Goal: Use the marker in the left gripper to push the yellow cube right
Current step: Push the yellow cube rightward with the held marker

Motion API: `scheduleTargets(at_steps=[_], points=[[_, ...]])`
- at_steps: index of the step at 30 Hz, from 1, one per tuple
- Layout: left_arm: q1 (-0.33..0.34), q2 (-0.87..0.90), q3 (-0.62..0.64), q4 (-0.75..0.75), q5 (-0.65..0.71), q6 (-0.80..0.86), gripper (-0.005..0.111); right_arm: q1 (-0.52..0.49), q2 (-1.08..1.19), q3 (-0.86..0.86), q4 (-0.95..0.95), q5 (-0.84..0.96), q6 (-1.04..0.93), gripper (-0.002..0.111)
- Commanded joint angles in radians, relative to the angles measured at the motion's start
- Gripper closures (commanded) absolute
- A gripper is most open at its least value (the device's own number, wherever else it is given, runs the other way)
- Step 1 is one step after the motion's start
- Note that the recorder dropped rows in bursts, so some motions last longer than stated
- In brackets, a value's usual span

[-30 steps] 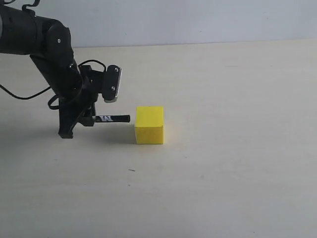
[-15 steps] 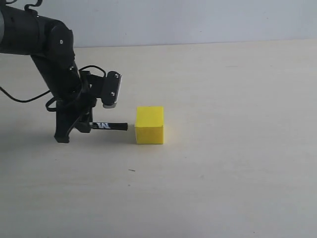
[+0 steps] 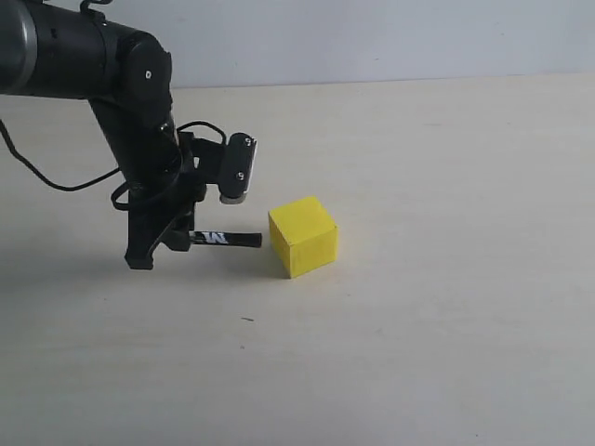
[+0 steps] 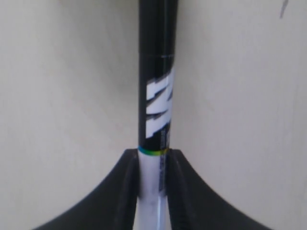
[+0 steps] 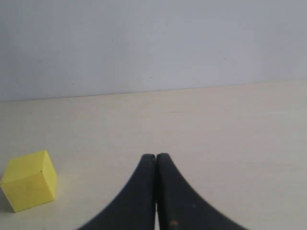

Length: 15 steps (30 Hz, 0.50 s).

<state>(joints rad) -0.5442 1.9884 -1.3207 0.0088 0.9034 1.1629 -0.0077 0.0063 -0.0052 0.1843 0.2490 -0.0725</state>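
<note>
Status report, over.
Left gripper shut on white-and-black marker. Right gripper shut, empty. Tip near left face of plain yellow cube, contact unclear. Nothing blocking rightward.

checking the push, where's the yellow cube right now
In the exterior view the yellow cube sits just left of centre, close to the right of the marker tip.

Pale table point(image 3: 446, 353) (matte) — yellow cube point(image 3: 303, 237) resting on it.

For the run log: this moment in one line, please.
left gripper: shut on black-capped white marker | tip: close beside plain yellow cube | right gripper: shut, empty
</note>
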Motion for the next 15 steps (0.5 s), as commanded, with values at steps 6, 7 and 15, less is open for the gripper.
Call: scheduleTargets(at_steps=[6, 7, 15], points=[[0.016, 0.002, -0.006, 0.005, -0.002, -0.149, 0.107, -0.003, -0.006, 0.005, -0.001, -0.004, -0.005, 0.108], [0.016, 0.002, -0.006, 0.005, -0.012, -0.158, 0.107, -0.003, -0.006, 0.005, -0.001, -0.004, -0.005, 0.108], [-0.051, 0.002, -0.006, -0.015, -0.102, -0.169, 0.107, -0.003, -0.006, 0.005, -0.001, -0.004, -0.005, 0.108]])
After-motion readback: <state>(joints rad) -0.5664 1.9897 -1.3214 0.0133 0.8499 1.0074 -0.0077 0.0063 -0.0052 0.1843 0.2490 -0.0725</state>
